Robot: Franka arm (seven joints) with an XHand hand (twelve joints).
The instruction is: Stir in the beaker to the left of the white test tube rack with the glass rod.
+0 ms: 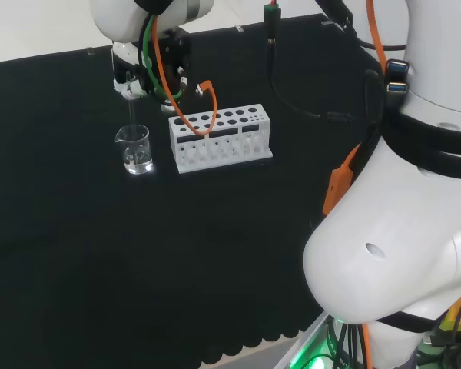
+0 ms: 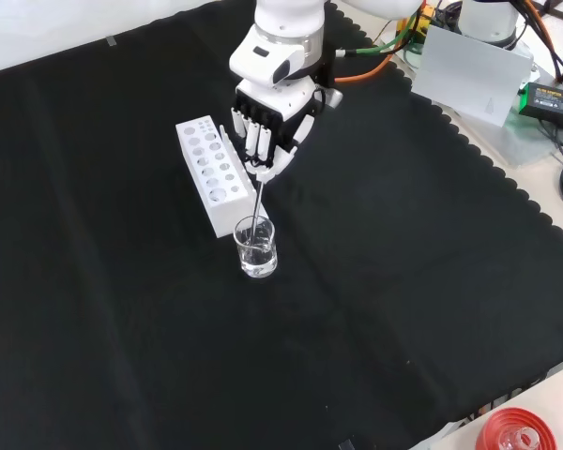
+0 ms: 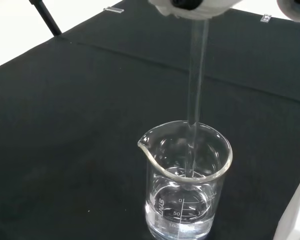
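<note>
While its curled fingers pinch the thin clear glass rod [image 2: 258, 208], the black and white hand [image 2: 267, 127] hangs above the small clear glass beaker [image 2: 256, 247]. Rod's lower end dips into the beaker's clear liquid, just beside the white test tube rack [image 2: 209, 173].

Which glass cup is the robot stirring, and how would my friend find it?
Find the white rack with round holes on the black cloth. In the front view, a small clear beaker stands just off the rack's near end, under the hand. It has a pouring spout, a little clear liquid, and a thin glass rod dipping into it.
</note>
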